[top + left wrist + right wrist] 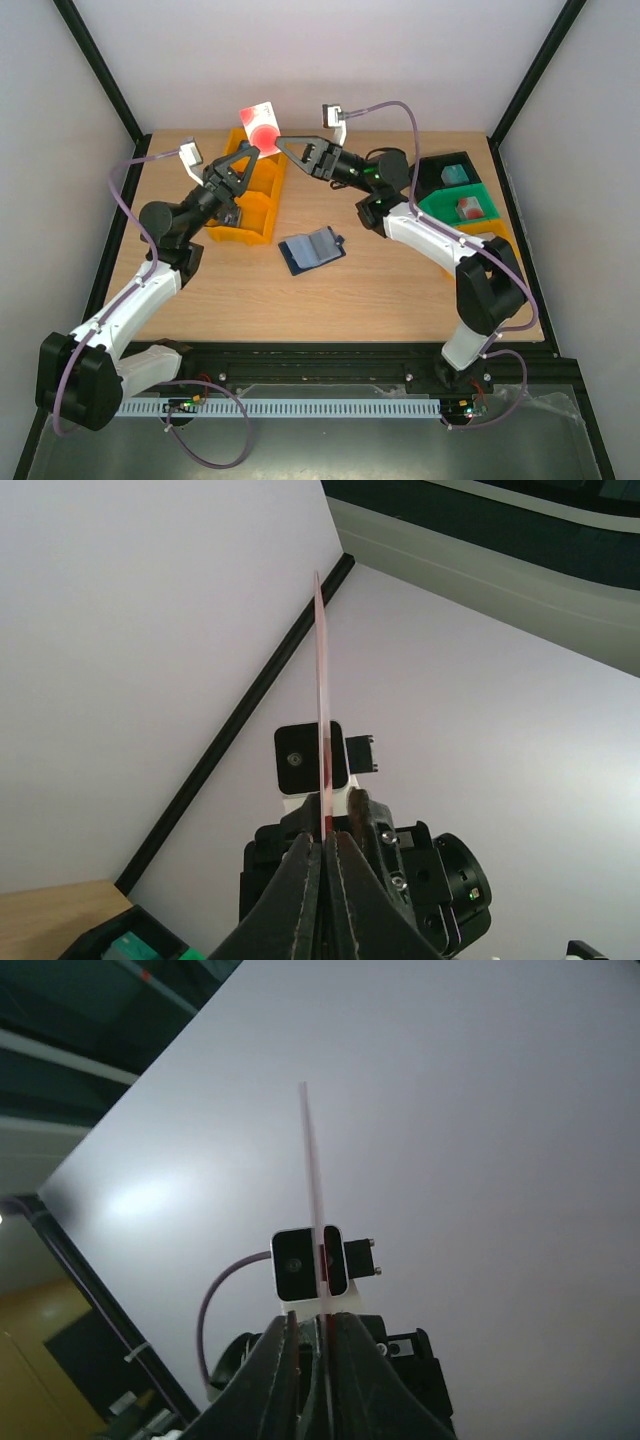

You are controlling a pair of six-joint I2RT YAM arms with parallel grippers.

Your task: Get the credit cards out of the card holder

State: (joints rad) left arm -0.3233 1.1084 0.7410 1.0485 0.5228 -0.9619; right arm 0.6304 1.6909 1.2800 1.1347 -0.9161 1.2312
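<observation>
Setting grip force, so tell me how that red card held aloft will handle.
The red card is probably stiff: it stands straight above the left end effector, pinched only at its lower edge. Seen edge-on it is very thin, so likely light. Its smooth-looking faces may slip.

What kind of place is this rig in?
Probably a lab robot cell: wooden tabletop walled by white panels on a black frame, left arm and right arm bolted at its near edge.

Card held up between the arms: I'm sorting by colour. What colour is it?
Card: white with a red spot, best in top view.
</observation>
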